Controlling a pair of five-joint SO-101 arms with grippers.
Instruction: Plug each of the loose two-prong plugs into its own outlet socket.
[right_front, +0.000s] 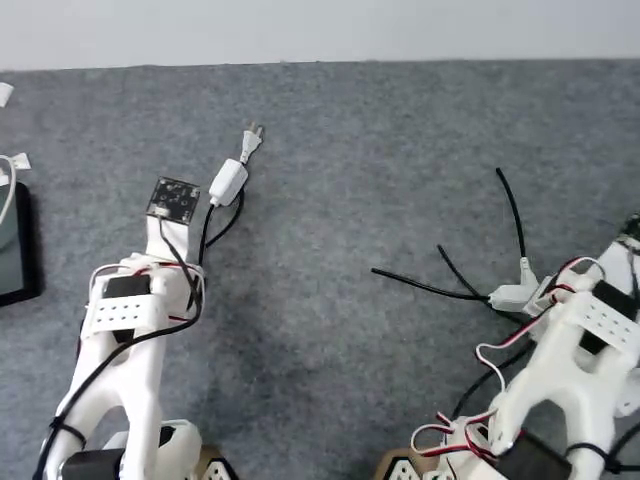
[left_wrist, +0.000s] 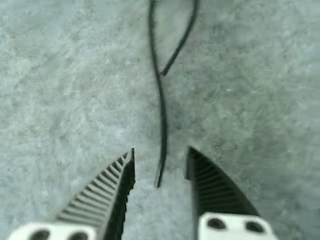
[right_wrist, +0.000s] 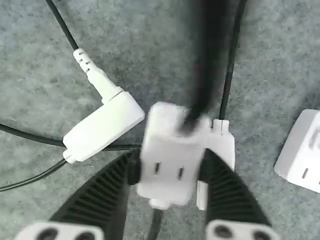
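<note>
Right gripper (right_wrist: 169, 164): jaws clamped on a white outlet socket (right_wrist: 165, 135). Left gripper (left_wrist: 160, 160): jaws apart, astride a black cable (left_wrist: 162, 110), gripping nothing. Loose two-prong plug (right_front: 228, 181): on the grey mat (right_front: 400, 150) near the left gripper, unplugged. Progress: one plug seen seated; other insertions apparently outstanding

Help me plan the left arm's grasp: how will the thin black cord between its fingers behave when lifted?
The black cord is thin and lies in loose bends, so it will likely flop and sag. It looks light, probably dragging its slack along. Being narrow, it may slip through the left hand unless pinched squarely.
</note>
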